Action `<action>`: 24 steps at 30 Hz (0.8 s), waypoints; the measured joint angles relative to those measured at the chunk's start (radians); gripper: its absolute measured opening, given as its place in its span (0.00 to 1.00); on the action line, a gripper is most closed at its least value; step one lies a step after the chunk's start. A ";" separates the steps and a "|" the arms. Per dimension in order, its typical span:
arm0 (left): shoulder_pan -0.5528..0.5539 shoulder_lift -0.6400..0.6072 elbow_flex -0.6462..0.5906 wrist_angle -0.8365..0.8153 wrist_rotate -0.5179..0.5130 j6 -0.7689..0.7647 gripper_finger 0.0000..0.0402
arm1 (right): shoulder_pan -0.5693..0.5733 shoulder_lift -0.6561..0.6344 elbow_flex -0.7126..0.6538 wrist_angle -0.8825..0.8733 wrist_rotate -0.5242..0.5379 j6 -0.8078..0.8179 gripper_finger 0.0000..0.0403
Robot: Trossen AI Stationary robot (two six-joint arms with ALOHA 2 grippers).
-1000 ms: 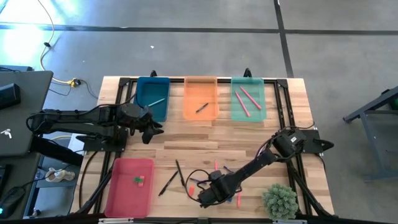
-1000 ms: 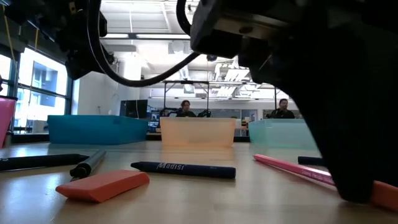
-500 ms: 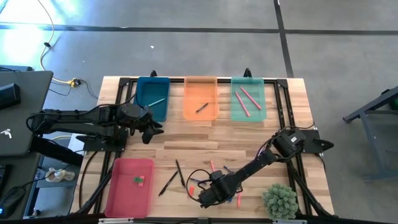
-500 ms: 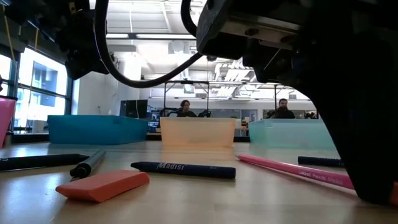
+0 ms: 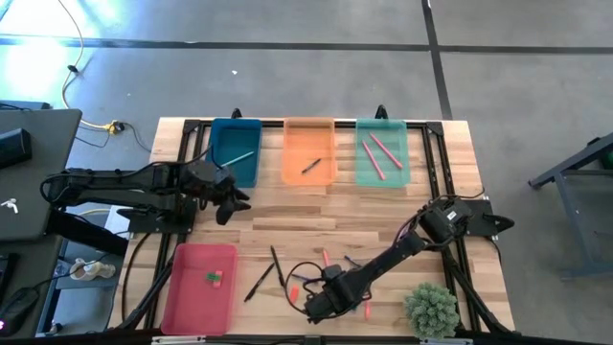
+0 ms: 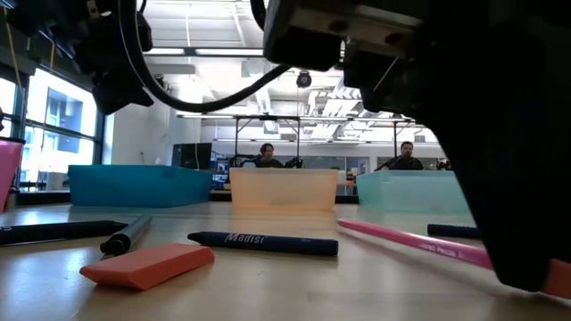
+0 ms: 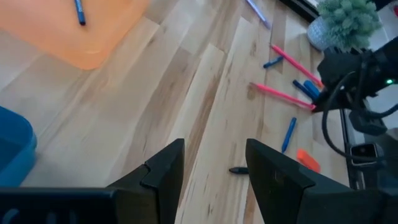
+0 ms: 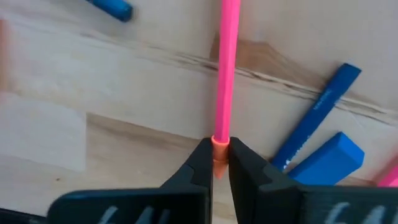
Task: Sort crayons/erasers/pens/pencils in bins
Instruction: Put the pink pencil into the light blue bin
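My right gripper (image 5: pixel 326 287) is low over the table's near middle, shut on a long pink pencil (image 5: pixel 326 261) that runs toward the far edge. My left gripper (image 5: pixel 233 203) hangs open in front of the teal bin (image 5: pixel 235 153), touching nothing. Next to that bin, along the far edge, stand the orange bin (image 5: pixel 309 151) and the mint bin (image 5: pixel 382 155) with two pink sticks in it. The pink-red bin (image 5: pixel 199 287) at the near left holds small erasers. An orange eraser (image 6: pixel 147 265), a dark blue crayon (image 6: pixel 263 242) and dark pens (image 6: pixel 62 232) lie loose on the wood. My right gripper pinches the pink pencil by its orange end (image 8: pixel 219 142) between the two fingertips (image 8: pixel 200 163). The fingers come from above, nearly straight down, and the pencil runs straight ahead of them. In the low view the pencil (image 6: pixel 410 241) lies low and nearly level; whether its far tip touches the wood, I cannot tell.
A blue eraser block (image 8: pixel 326 163) and a blue crayon (image 8: pixel 317 124) lie close beside my right gripper. A small green plant (image 5: pixel 431 309) stands at the near right corner. Bare wood lies between the far bins and the loose sticks (image 7: pixel 211 93).
My right gripper, having closed on the pencil's end, has shifted slightly toward the table's left, and the pencil's far tip has swung toward the table's left. The left arm has kept still.
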 joint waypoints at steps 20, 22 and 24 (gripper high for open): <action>0.000 0.000 0.000 -0.056 0.001 0.055 0.39 | 0.003 -0.035 0.001 0.031 0.103 0.107 0.03; 0.000 0.000 0.000 -0.056 0.001 0.055 0.39 | 0.008 -0.053 0.002 0.021 0.158 0.138 0.03; 0.000 0.000 0.000 -0.056 0.001 0.056 0.39 | 0.008 -0.063 0.003 0.009 0.185 0.154 0.03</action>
